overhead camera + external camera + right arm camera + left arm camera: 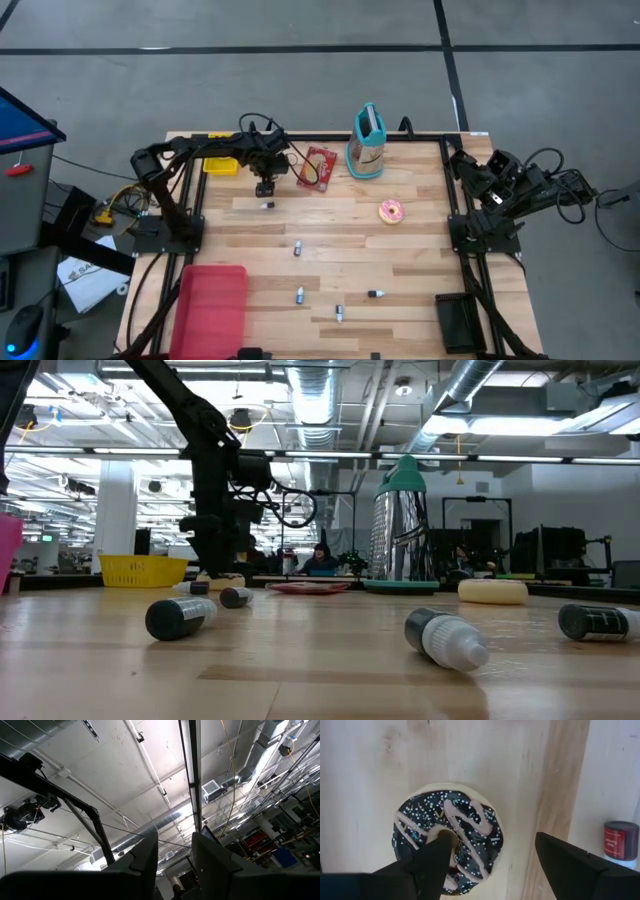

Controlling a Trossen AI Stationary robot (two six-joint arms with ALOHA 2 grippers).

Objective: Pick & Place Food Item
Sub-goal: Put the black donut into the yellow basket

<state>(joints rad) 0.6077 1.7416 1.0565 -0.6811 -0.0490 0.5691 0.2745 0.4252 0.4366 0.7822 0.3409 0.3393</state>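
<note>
One chocolate doughnut [447, 837], pink icing stripes, white sprinkles, left end effector [492, 857] spread wide above

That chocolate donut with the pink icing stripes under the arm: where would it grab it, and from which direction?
Probably from straight above, pinching one side of the ring. The chocolate donut lies flat on the table, so only its top and rim are reachable. The left gripper already hangs over it, open, with one finger above the hole and the other outside the rim, ready to close across the ring.

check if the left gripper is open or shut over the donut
Open. In the left wrist view the left gripper hangs over the chocolate donut, one of its fingers over the donut's hole, the other beside it.
</note>
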